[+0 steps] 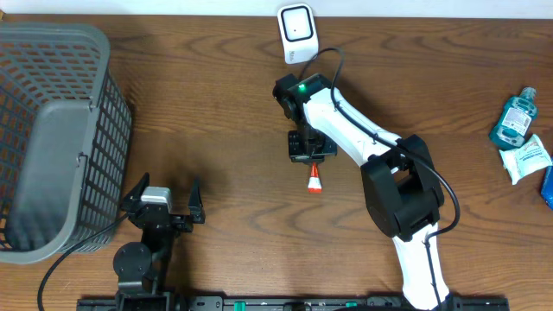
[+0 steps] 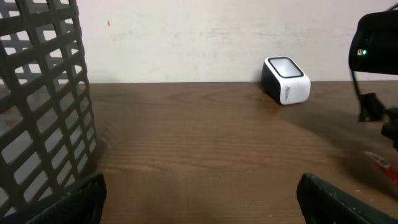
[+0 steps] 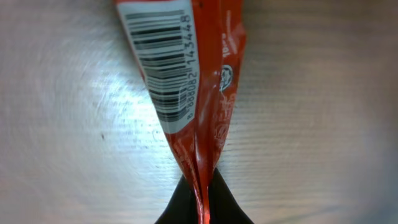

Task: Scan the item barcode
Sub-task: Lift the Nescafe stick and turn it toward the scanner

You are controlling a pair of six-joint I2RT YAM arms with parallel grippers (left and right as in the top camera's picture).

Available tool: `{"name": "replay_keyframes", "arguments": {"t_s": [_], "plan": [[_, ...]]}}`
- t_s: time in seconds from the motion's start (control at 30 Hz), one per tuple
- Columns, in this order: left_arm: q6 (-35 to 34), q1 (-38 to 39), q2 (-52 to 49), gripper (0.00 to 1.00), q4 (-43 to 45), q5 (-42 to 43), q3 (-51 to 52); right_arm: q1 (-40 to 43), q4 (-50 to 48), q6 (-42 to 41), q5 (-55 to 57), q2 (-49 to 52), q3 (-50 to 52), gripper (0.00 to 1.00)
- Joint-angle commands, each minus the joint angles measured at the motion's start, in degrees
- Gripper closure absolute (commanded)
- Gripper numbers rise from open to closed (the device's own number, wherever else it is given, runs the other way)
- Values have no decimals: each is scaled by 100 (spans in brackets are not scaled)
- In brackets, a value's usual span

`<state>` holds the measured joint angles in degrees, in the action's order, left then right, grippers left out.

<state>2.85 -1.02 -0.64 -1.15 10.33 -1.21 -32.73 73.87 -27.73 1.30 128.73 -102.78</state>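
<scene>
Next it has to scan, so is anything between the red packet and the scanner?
Only the right arm is. The right gripper is shut on the packet, and only that arm's own wrist lies between it and the scanner.

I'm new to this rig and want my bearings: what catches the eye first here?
An orange packet, barcode showing, pinched in the right arm's shut jaws mid-table. A white scanner stands at the far edge beyond it, and a grey basket fills the left side.
</scene>
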Motion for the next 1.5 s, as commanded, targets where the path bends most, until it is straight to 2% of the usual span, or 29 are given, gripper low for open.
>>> {"name": "replay_keyframes", "arguments": {"t_s": [0.0, 0.03, 0.07, 0.1, 0.13, 0.33, 0.47, 0.7, 0.87, 1.13, 1.17, 1.23, 1.3, 1.33, 1.37, 1.47], "plan": [[31, 13, 2, 2, -184, 55, 98, -66, 149, 2100, 431, -155, 68, 79], [31, 13, 2, 2, -184, 55, 98, -66, 221, 2273, 562, -155, 96, 41], [31, 13, 2, 2, -184, 55, 98, -70, 278, 2365, 675, -155, 103, 19], [31, 13, 2, 2, -184, 55, 98, -76, 291, 2347, 719, -155, 101, 5], [31, 13, 2, 2, -184, 55, 98, -81, 295, 2284, 656, -166, 87, 1], [31, 13, 2, 2, -184, 55, 98, 26, 249, 1690, -160, -249, -35, 1], [31, 13, 2, 2, -184, 55, 98, 326, 151, 1915, -1318, -245, 68, 21], [31, 13, 2, 2, -184, 55, 98, 968, -328, 2120, -1687, -245, 345, 20], [31, 13, 2, 2, -184, 55, 98, 1099, -905, 2310, -2015, -240, 1025, 22], [31, 13, 2, 2, -184, 55, 98, 1093, -1969, 1978, -2079, -240, 2446, 41], [31, 13, 2, 2, -184, 55, 98, 1088, -2092, 1893, -1982, -240, 2605, 49], [31, 13, 2, 2, -184, 55, 98, 1075, -2291, 1674, -1746, -240, 2885, 58], [31, 13, 2, 2, -184, 55, 98, 1067, -2503, 1617, -1663, -240, 3115, 73], [31, 13, 2, 2, -184, 55, 98, 1067, -2594, 1617, -1663, -240, 3191, 92], [31, 13, 2, 2, -184, 55, 98, 1067, -2651, 1613, -1665, -240, 3224, 99], [31, 13, 2, 2, -184, 55, 98, 1067, -2699, 1596, -1681, -251, 3154, 99]]}}
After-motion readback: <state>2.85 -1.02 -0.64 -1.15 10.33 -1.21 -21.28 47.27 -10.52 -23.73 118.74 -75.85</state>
